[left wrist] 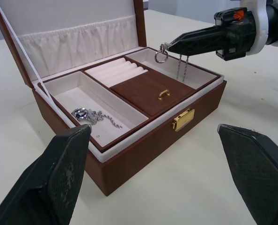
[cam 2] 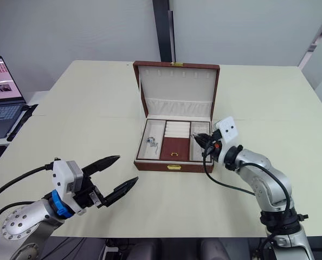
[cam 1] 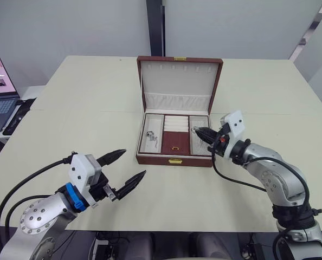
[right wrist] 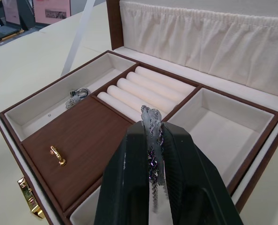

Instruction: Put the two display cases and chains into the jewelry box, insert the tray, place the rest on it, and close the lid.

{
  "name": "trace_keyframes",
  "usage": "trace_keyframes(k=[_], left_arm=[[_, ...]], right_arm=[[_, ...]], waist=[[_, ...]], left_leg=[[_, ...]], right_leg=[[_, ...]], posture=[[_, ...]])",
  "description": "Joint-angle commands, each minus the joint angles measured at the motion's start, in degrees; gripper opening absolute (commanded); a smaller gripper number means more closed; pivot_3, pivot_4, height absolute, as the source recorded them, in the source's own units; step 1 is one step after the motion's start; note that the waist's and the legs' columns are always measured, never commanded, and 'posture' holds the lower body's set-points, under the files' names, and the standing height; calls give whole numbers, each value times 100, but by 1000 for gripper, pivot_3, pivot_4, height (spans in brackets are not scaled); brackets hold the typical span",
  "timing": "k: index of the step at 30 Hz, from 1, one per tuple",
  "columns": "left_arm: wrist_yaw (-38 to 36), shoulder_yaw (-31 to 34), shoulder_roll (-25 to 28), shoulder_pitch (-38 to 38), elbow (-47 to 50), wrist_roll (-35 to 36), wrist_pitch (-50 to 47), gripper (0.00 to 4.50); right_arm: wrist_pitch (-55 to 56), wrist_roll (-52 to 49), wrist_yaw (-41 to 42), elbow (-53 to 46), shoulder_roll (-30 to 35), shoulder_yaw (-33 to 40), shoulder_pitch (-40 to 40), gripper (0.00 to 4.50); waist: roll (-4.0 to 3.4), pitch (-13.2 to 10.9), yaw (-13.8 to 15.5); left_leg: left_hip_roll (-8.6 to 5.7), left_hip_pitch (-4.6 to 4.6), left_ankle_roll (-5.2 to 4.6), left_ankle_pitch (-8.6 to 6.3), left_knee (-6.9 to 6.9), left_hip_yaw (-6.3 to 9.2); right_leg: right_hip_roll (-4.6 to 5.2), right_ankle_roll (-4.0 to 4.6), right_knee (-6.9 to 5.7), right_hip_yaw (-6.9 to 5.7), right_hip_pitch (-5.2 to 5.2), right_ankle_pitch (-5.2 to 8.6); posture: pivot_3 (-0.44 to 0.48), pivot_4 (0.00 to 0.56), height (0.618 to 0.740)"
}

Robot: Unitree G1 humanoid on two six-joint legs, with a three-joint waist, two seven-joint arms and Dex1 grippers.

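Chain (left wrist: pixel 181 65) dangles from your right gripper (left wrist: pixel 169 47), pinched tight, just over the tray's (left wrist: pixel 143 91) right-hand compartment at centre frame. More chains (left wrist: pixel 90 116) lie in its left compartment. Your left gripper (cam 1: pixel 126 170), lower left, hangs spread wide and empty above the table (cam 1: pixel 85 92).

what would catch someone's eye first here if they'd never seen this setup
The open jewelry box at the middle of the table, its lid standing upright and the tray already seated inside. Next, the right gripper, shut on a chain that dangles over the tray's right compartment, while more chains lie heaped in the left one. The left gripper hovers open over the table in front of the box.
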State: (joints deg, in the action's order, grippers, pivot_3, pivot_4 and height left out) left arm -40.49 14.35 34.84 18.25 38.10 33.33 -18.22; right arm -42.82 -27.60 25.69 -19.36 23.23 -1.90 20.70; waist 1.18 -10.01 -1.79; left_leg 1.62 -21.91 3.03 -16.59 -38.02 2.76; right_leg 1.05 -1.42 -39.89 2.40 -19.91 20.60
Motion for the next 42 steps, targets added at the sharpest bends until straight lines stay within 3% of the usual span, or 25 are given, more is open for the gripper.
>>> trace_keyframes(k=[1,12,15,20,29,36,42], left_arm=[[-150,24,-49,69,-67,-80,273,4500],[-389,13,-131,100,-396,-194,606,4500],[-402,26,-119,55,-445,-181,572,4500],[-349,163,-14,-109,-468,28,269,4500],[-930,952,872,-528,-1347,503,-386,4500],[-1226,1390,1315,-767,-2373,298,-336,4500],[-1466,1744,1630,-833,-3098,128,-308,4500]], right_arm=[[59,-22,-59,-75,-45,197,-17,553],[90,-55,7,-85,1,252,-19,3421],[163,-61,93,-55,55,315,-41,4436],[376,-207,662,-9,399,523,-115,4493],[1703,6,2686,1206,2003,1163,-640,4493],[2314,52,3570,2404,2667,1691,-1144,4493],[2477,119,3855,2982,2924,1923,-1351,4493]], waist=[[-1,-1,0],[-1,-2,-1],[-1,-2,-1],[-1,-6,3],[-6,-28,7],[-10,-47,0],[-14,-53,-17]], left_leg=[[0,0,0,0,0,0],[0,-4,0,0,2,-2],[0,-5,0,0,2,-1],[-1,-6,0,0,2,-1],[-2,-6,-1,0,2,-4],[2,-4,-1,0,2,-7],[2,-2,-1,0,2,-13]], right_leg=[[0,0,0,0,-1,0],[0,0,0,2,-6,0],[0,0,1,1,-6,0],[1,0,1,0,-6,0],[1,0,3,0,-5,0],[0,0,4,2,-6,0],[3,0,3,6,-5,0]], posture=[[0,150,740],[0,150,740],[0,150,740],[0,150,740],[0,150,740],[0,150,740],[0,150,740]])
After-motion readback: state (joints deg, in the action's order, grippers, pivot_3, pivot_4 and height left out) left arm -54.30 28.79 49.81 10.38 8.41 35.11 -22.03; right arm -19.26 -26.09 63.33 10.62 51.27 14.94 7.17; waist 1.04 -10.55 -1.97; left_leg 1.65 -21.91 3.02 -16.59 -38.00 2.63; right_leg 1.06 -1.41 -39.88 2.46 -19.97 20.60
